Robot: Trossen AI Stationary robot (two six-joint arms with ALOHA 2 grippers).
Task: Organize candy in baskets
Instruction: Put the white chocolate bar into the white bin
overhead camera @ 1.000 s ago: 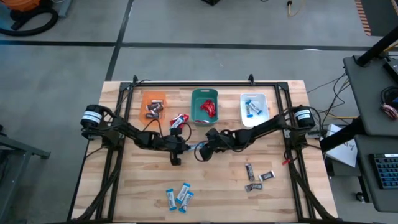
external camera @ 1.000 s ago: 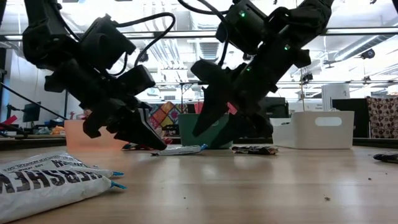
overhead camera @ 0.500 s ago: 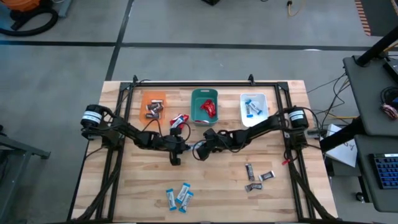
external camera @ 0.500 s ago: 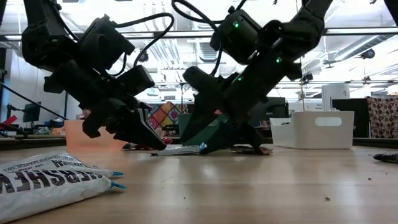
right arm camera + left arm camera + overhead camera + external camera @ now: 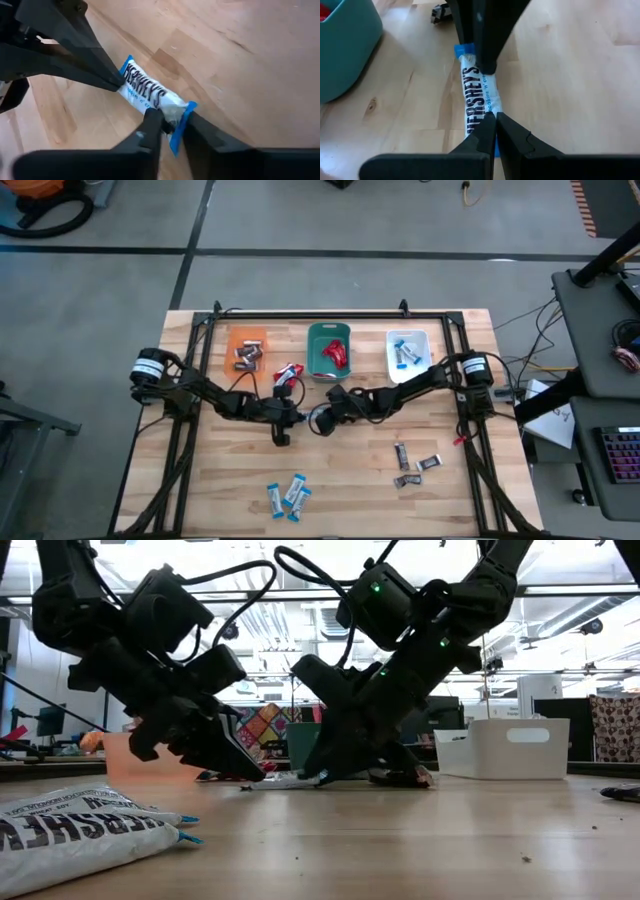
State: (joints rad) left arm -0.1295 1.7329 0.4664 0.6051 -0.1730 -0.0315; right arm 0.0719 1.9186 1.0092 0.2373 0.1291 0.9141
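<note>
A blue-and-white candy bar [image 5: 479,95] lies flat on the table's middle, between my two grippers. My left gripper [image 5: 494,118] is shut, with its tips on the bar's end toward the table's left. My right gripper [image 5: 173,120] has come in from the right and is shut on the bar's other end. At the far edge stand three baskets: orange [image 5: 247,336] with dark bars, teal [image 5: 318,352] with red ones, whitish [image 5: 421,346] with blue-and-white ones. My left gripper presses its shut fingertips [image 5: 489,125] down on the bar's left end [image 5: 126,70], slanting down from the table's left and lying along the bar. The bar lies flat on the wood. My right gripper pinches the bar's blue crimped right end [image 5: 179,126] between its two fingers, slanting down from the table's right. That end rests on the table.
A red candy [image 5: 288,372] lies in front of the orange and teal baskets. Dark bars [image 5: 415,464] lie at the near right, and blue-and-white ones [image 5: 288,494] at the near middle. One of these [image 5: 80,825] fills the low view's near left.
My right gripper has come down toward the table and a little toward its left, onto the bar's right end, and its fingers have shut there. The bar has stayed flat on the table.
</note>
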